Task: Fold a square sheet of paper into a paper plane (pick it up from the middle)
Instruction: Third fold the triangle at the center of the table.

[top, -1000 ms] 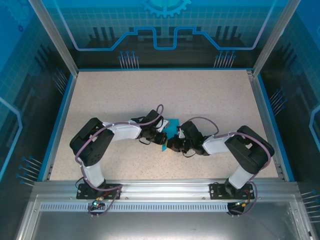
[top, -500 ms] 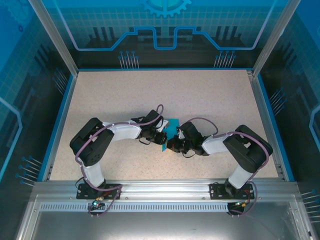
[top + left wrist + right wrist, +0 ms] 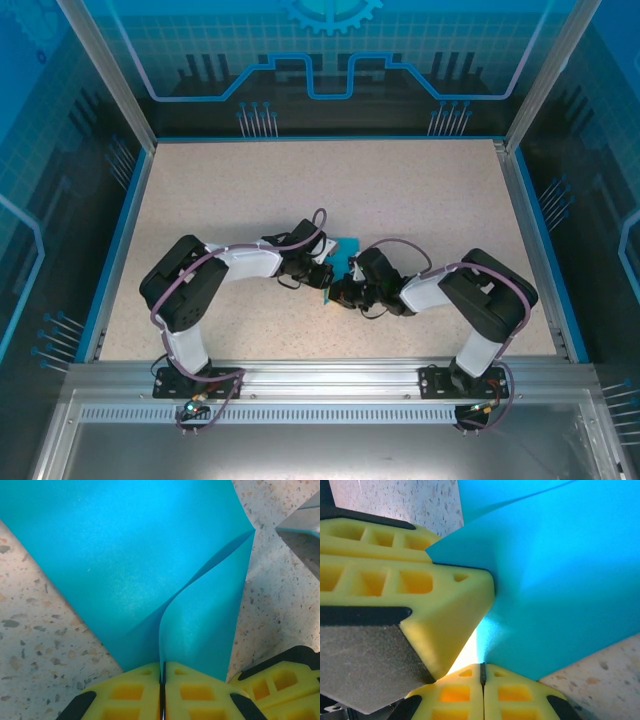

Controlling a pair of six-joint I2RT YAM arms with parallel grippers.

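Note:
The square sheet of paper (image 3: 344,246) is teal-blue and lies partly folded at the table's middle, between my two grippers. In the left wrist view the paper (image 3: 150,555) curves up from the table into my left gripper (image 3: 162,667), whose yellow fingers are shut on its near edge. My right gripper (image 3: 481,666) is also shut, and an edge of the paper (image 3: 560,580) runs into its seam. The two grippers sit almost touching: the left gripper's yellow finger (image 3: 395,580) stands beside the right one. From above, the left gripper (image 3: 322,275) and right gripper (image 3: 340,292) cover most of the sheet.
The speckled table (image 3: 250,190) stretches all round the grippers, bounded by a blue rim (image 3: 120,240) and glass walls. An aluminium rail (image 3: 320,375) carries both arm bases at the near edge.
The right arm has shifted a little to the left, bringing its gripper closer to the left one. The left arm has stayed where it was, still shut on the paper.

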